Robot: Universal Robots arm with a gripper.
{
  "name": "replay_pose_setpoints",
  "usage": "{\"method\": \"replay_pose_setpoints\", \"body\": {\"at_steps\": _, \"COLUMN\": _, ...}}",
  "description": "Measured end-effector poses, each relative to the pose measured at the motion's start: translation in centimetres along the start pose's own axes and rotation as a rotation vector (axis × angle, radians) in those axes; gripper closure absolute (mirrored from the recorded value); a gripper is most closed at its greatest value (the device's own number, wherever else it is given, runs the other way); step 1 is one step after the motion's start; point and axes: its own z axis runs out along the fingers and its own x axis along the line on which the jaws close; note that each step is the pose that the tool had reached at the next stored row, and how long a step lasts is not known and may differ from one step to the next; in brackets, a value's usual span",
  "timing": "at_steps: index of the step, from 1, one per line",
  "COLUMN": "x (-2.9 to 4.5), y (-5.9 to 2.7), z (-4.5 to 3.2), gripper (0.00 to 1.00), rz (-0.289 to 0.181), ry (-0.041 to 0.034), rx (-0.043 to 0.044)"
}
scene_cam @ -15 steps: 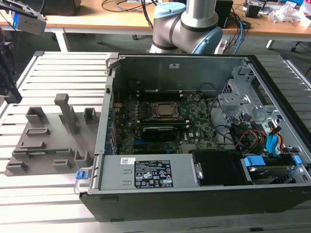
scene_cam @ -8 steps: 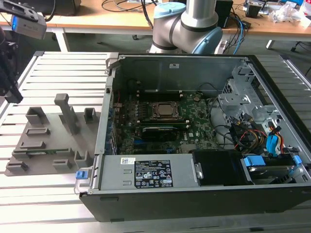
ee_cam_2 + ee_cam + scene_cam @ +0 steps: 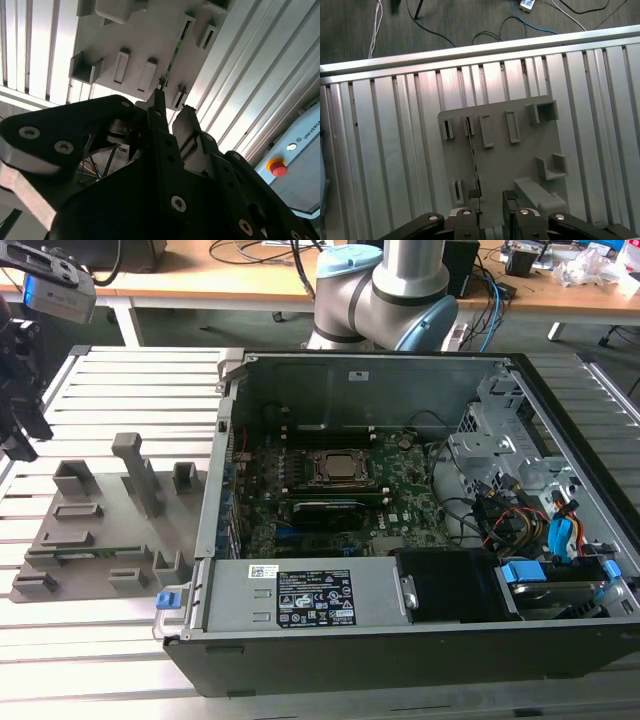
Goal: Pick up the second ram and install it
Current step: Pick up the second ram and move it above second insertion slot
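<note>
One second ram [image 3: 474, 165] stands on edge in grey holder tray [image 3: 520, 145] on slatted worktop [image 3: 395, 150]. Pincer [image 3: 490, 202] over one end, fingers apart, gripping nothing.

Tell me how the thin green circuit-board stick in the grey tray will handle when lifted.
The thin green circuit-board stick looks stiff and probably light. Standing on edge in the grey plastic tray, it should stay upright if nudged sideways.
</note>
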Motion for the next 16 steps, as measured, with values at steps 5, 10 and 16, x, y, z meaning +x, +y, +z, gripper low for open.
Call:
{"method": "replay_pose_setpoints", "body": {"at_steps": 5, "x": 0.01, "y": -0.02, "z": 0.52, "gripper": 0.64, "rz": 0.000, "ry": 0.0015, "rx": 0.0002}}
{"method": "replay_pose_setpoints", "body": {"at_steps": 10, "x": 0.04, "y": -0.08, "z": 1.68, "gripper": 0.64, "rz": 0.000, "ry": 0.0026, "rx": 0.0004}}
{"method": "replay_pose_setpoints", "body": {"at_steps": 16, "x": 0.06, "y": -0.11, "z": 2.51, "gripper": 0.64, "rz": 0.000, "ry": 0.0025, "rx": 0.0004}}
